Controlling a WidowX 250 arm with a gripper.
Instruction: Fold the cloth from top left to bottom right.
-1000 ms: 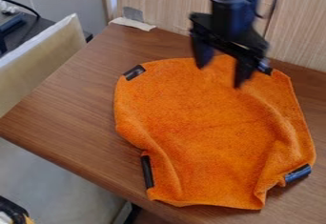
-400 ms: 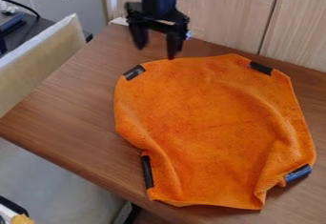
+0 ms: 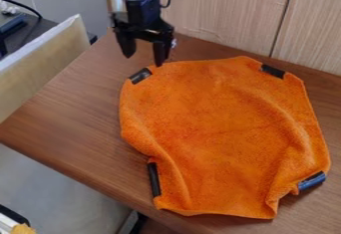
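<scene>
My gripper hangs open above the cloth's top-left corner, its fingers spread apart and nothing between them. The orange cloth lies spread on the wooden table, with wrinkles along its lower left and right sides. Dark tabs mark its corners: one at the top left, just below my gripper, one at the top right, one at the lower left and a bluish one at the lower right.
The brown table has its front edge running from the left down to the bottom. A wooden wall panel stands behind it. A pale board rises beside the table's left edge.
From above the cloth's top right area, my gripper has moved left to its top-left corner. The cloth lies as before, and the top-right tab is now uncovered.
</scene>
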